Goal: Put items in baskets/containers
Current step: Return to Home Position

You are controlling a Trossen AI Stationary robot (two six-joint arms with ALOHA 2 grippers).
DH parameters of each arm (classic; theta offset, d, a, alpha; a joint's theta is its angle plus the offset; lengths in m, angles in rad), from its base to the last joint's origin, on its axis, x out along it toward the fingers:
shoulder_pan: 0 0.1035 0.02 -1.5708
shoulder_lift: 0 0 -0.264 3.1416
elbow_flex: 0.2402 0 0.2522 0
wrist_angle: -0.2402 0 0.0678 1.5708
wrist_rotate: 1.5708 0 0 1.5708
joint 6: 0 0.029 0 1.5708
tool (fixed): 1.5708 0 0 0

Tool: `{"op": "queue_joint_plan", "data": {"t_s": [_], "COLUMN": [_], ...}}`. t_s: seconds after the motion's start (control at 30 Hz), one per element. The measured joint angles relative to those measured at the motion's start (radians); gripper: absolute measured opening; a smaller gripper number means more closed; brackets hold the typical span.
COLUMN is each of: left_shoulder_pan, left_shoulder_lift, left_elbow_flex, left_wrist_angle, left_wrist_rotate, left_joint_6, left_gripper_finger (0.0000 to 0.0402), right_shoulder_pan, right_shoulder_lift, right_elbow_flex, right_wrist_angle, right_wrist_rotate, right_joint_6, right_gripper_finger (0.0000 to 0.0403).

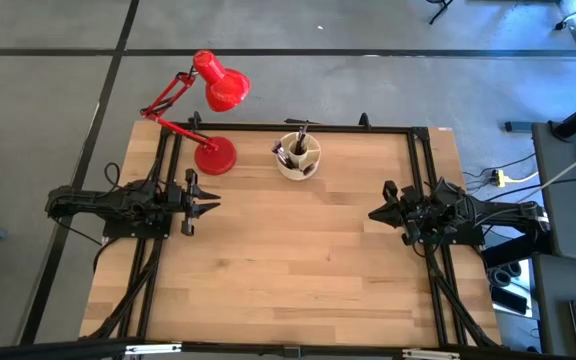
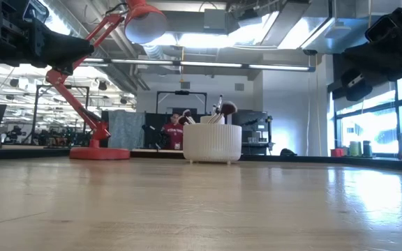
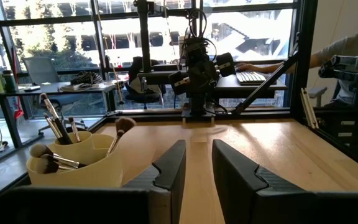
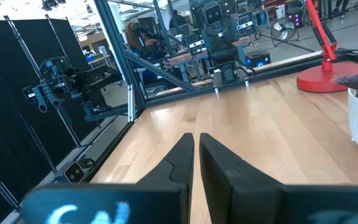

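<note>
A: Where are the brushes [image 1: 299, 142]?
B: Standing tips-up in the cup [image 1: 298, 168]. I see none loose on the bench [image 1: 288, 270].
A: Handling?
B: Probably light, with thin stiff handles, a bit slick, and soft tips. Pinch mid-handle, never the bristles. The cup looks light and could tip.
A: Jaws?
B: Left jaws parted a little, right jaws almost closed, both holding nothing. The cup is well apart from both, ahead and right of the left jaws, ahead and left of the right jaws.
</note>
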Motion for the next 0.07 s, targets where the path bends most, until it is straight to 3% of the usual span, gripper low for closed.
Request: {"op": "queue_joint_plan", "data": {"t_s": [0.07], "left_shoulder_pan": [0.0], "left_shoulder_lift": [0.0], "left_elbow_flex": [0.0], "left_wrist_angle": [0.0], "left_wrist_rotate": [0.0], "left_joint_6": [0.0], "left_gripper_finger": [0.0075], "right_shoulder_pan": [0.0], "right_shoulder_lift": [0.0], "right_elbow_flex": [0.0], "right_wrist_angle": [0.0], "right_wrist_rotate": [0.0], "right_joint_6": [0.0], "right_gripper_finger": [0.0028]}}
